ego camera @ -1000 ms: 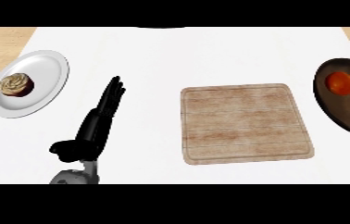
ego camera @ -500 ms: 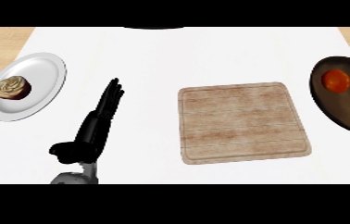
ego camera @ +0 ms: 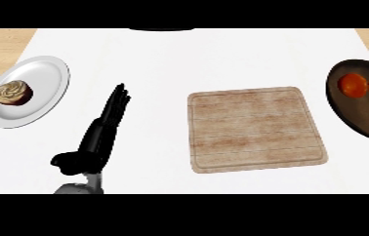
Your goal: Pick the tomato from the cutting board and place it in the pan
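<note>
A red-orange tomato (ego camera: 353, 85) lies inside the dark pan (ego camera: 347, 111) at the right edge of the head view. The pale wooden cutting board (ego camera: 254, 128) sits in the middle with nothing on it. My left hand (ego camera: 99, 135) rests at the lower left, open, fingers straight and pointing away from me, well to the left of the board. My right hand does not show.
A white plate (ego camera: 43, 84) at the far left carries a frosted cupcake (ego camera: 14, 93). A dark rounded shape (ego camera: 164, 29) sits at the counter's far edge. The white counter (ego camera: 216, 59) ends in wood-coloured strips at both top corners.
The view has shifted slightly, so board, pan and plate sit a little further left. The left hand has kept its pose.
</note>
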